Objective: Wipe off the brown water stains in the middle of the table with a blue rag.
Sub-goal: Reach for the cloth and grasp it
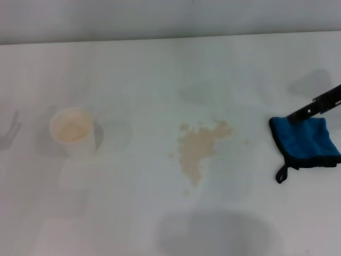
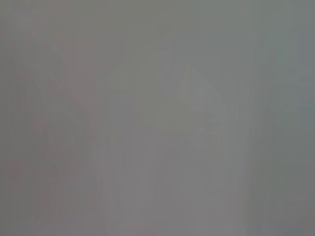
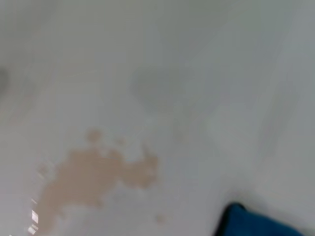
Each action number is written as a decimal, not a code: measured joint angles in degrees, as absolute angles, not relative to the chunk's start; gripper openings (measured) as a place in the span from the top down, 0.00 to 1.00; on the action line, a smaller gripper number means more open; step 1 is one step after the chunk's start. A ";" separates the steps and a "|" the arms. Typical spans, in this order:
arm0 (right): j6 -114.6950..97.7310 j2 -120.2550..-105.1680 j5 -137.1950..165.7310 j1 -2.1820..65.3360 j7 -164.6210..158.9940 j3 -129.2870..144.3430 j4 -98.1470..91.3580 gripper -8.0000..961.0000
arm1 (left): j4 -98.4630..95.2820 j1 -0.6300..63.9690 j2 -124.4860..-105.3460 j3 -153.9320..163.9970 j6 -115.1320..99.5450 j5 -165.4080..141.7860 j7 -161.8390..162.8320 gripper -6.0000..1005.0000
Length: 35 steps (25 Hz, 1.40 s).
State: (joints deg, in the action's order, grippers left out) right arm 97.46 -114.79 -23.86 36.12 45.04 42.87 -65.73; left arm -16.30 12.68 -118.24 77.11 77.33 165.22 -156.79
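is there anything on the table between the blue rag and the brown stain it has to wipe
Nothing visible. The fuzzy blue rag, with the right gripper at its far corner, and the pale brown water stains have only bare white table between them. The white paper cup stands to the left of the stains.

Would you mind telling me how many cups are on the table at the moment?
1. A single white cup stands on the robot's left side of the table, left of the brown water stains; the blue rag lies at the right. Nothing suggests another is hidden.
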 joint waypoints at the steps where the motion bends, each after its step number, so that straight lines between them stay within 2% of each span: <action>1: 96.79 -115.09 -22.41 36.20 44.28 44.62 -65.93 0.10 | -16.26 12.70 -118.24 77.11 77.20 165.22 -156.80 0.12; 14: 87.58 -115.15 -14.81 35.96 33.81 64.17 -62.48 0.10 | -16.17 13.15 -118.30 77.07 75.93 165.58 -156.94 0.12; 29: 84.97 -115.11 -13.47 36.97 32.51 67.77 -57.83 0.10 | -16.07 13.28 -118.80 77.17 75.29 165.26 -156.97 0.12; 35: 84.09 -115.13 -13.07 36.91 32.30 69.73 -57.47 0.30 | -16.07 13.18 -118.83 77.42 75.62 165.23 -156.69 0.12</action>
